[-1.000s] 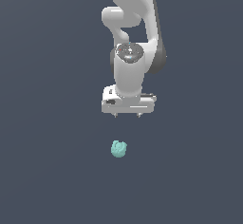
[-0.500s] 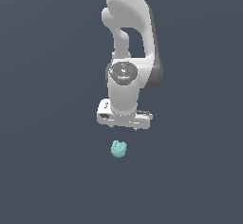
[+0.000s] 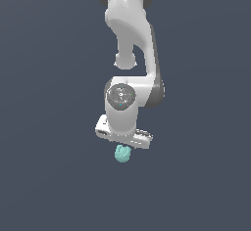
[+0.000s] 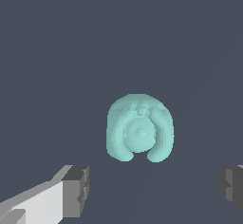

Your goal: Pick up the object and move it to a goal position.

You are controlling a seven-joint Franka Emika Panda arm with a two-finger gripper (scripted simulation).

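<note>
The object (image 3: pixel 122 153) is a small lumpy teal blob resting on the dark grey floor. In the exterior view the white arm's hand hangs directly over it, and the fingers are hidden behind the hand body. The wrist view shows the object (image 4: pixel 139 128) large and centred, a rounded arch shape with a knob in its middle. My gripper (image 4: pixel 154 190) is open, with one dark pad (image 4: pixel 76 191) and the other pad (image 4: pixel 231 188) set wide apart. The blob lies just beyond the gap between them and touches neither.
A plain dark grey surface (image 3: pixel 49 176) surrounds the object on all sides. The white arm (image 3: pixel 131 39) rises above the hand to the top of the exterior view.
The hand has come down and tilted, closing most of the gap above the object. The object has stayed where it was.
</note>
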